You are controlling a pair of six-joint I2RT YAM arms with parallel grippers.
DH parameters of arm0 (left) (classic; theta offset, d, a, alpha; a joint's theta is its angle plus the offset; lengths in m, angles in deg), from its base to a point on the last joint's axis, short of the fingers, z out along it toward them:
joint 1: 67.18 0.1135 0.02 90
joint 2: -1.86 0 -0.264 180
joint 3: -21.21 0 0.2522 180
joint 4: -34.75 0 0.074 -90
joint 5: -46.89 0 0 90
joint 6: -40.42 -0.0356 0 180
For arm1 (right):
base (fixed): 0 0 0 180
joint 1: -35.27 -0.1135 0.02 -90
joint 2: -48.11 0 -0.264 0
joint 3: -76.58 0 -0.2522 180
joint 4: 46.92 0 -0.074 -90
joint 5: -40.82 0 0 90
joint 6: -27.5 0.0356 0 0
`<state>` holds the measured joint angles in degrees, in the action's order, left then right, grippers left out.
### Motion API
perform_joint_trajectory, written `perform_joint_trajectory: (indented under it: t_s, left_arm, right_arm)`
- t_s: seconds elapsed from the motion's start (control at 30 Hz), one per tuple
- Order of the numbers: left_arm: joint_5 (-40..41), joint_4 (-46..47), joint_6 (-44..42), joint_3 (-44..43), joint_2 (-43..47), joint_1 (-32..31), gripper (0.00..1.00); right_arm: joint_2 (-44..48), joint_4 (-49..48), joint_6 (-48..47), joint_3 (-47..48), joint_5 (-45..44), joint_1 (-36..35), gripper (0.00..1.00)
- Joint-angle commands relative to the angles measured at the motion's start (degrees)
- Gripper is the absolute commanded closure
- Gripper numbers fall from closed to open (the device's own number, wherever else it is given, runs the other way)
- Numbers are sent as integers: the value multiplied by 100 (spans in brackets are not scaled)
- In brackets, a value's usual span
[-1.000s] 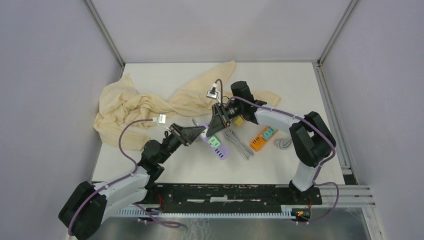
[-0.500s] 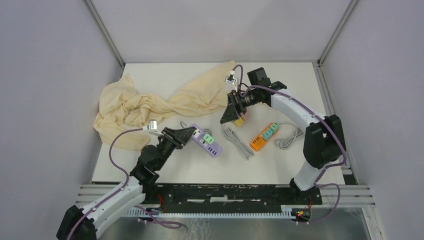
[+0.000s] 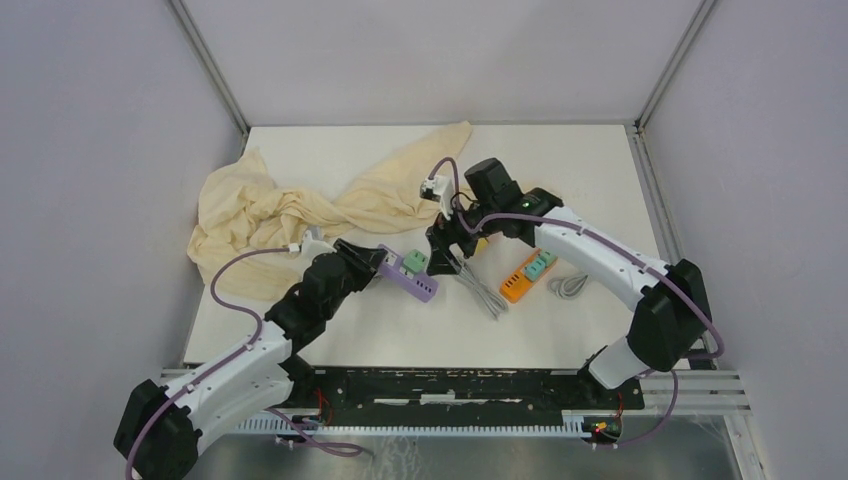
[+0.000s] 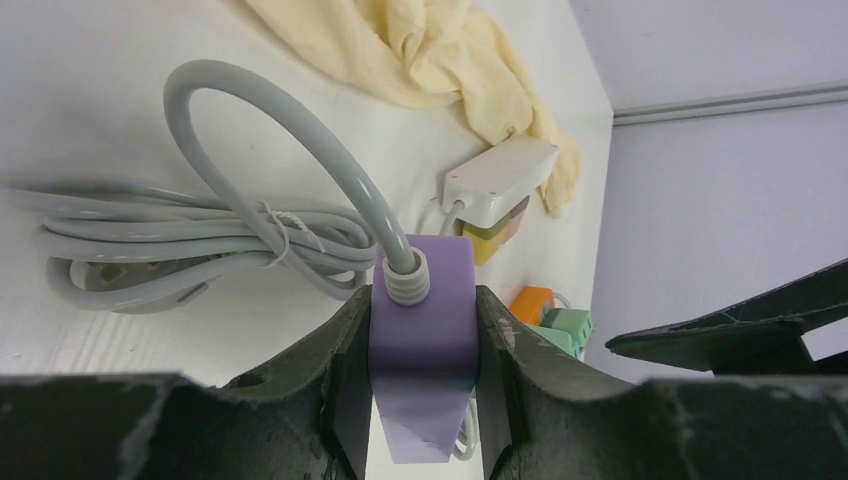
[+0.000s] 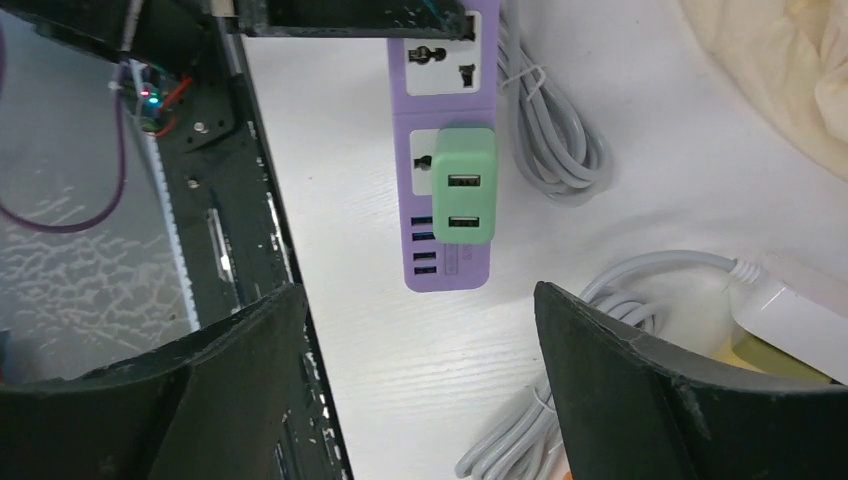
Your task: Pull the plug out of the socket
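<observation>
Socket strip — purple, smooth rigid plastic, a long flat bar — lies near the middle of the table, its long axis slanting from the left arm toward the near right corner. The left gripper is clamped across the end where the grey cord enters. The green plug — blocky, round-cornered, two USB ports — is seated on the strip's face. The right gripper hangs spread wide, holding nothing. The plug is just ahead of it, nearer this arm. Judged: pull straight off the face.
</observation>
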<state>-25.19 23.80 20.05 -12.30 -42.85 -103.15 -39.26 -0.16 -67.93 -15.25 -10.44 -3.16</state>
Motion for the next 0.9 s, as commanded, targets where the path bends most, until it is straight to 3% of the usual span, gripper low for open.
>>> perform_joint_trajectory:
  t_s: [0.0, 0.27, 0.57, 0.7, 0.87]
  left_arm:
    - [186, -1, 452, -240, -116, -20, 97]
    - [110, 226, 480, -48, 75, -42, 97]
    - [-120, 369, 429, 14, -12, -52, 97]
    - [-273, 517, 431, 38, -112, -51, 97]
    - [-362, 603, 428, 68, -121, -61, 97]
  right_arm:
    - [-341, -353, 121, -49, -1317, -352, 10]
    - [-839, -428, 155, 85, -1914, -800, 14]
    - [-778, -637, 282, 205, -1560, -847, 27]
    - [-888, -697, 323, 228, -1531, -850, 38]
    - [-986, -698, 360, 278, -1565, -851, 43]
